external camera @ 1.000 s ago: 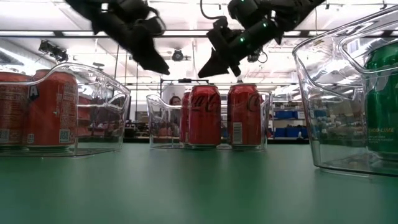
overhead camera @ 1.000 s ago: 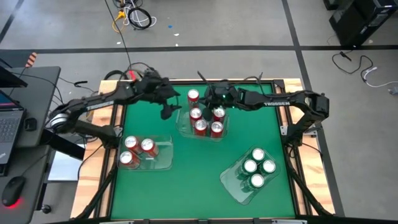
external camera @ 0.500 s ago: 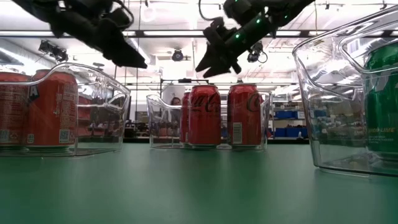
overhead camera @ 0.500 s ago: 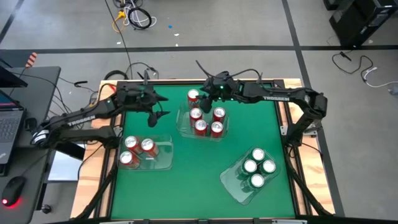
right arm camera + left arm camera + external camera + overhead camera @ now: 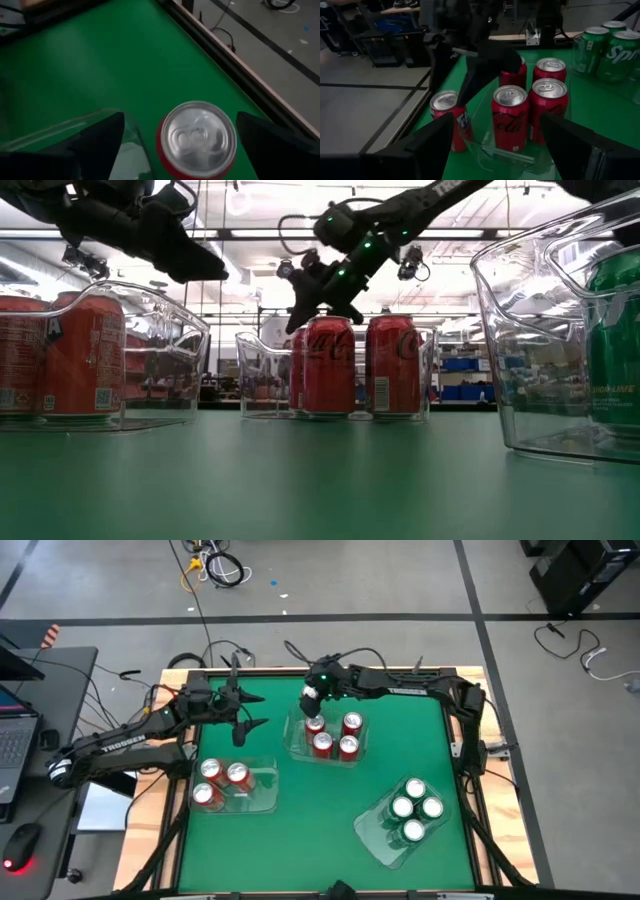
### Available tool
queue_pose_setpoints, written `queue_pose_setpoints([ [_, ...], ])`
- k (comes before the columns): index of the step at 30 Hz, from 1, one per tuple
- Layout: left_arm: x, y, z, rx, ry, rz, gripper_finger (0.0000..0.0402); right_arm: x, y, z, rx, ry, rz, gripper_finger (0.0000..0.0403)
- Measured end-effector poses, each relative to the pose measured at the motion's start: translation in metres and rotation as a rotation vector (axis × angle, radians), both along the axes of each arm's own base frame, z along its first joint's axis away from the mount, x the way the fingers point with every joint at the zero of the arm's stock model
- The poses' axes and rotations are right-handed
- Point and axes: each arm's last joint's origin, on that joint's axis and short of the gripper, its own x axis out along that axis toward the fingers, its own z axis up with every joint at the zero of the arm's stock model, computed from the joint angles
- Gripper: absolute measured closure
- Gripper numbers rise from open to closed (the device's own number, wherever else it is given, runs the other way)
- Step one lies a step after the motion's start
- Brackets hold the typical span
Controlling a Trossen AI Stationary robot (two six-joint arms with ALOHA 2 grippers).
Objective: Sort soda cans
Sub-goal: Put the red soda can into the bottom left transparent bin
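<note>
Grey concrete floor surrounds the green surface (image 5: 310, 800), which carries three clear plastic rectangular bins (image 5: 262, 798). Eight red-bodied, silver-topped soda cans (image 5: 322, 744) show: three in the left bin, four in the middle, one just outside it; four green-bodied cans (image 5: 412, 808) fill the right bin. Both hands stand wide and empty, the right hand (image 5: 311, 700) over the outside can, the left hand (image 5: 246, 726) beside the middle bin.

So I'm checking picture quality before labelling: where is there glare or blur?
Low view: ceiling lights glare behind, reflections streak the clear bins. Left wrist view: near fingers blurred, red cans sharp. Right wrist view: can top slightly soft.
</note>
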Motion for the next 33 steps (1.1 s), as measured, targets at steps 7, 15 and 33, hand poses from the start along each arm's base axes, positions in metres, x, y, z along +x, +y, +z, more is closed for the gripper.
queue_pose_setpoints([
  [7, 0.0, 0.0, -0.001, -0.005, 0.011, 0.0, 0.01, 0.012, -0.009, -0.014, -0.036, 0.101, -0.073, 0.0007],
  [15, 0.0, 0.0, -0.002, -0.007, 0.017, -0.001, 0.01, 0.014, -0.01, -0.026, -0.002, 0.127, -0.056, 0.002],
  [33, 0.0, -0.001, -0.005, -0.104, 0.03, 0.014, 0.0106, 0.02, -0.005, 0.019, -0.045, 0.164, 0.043, 0.0123],
])
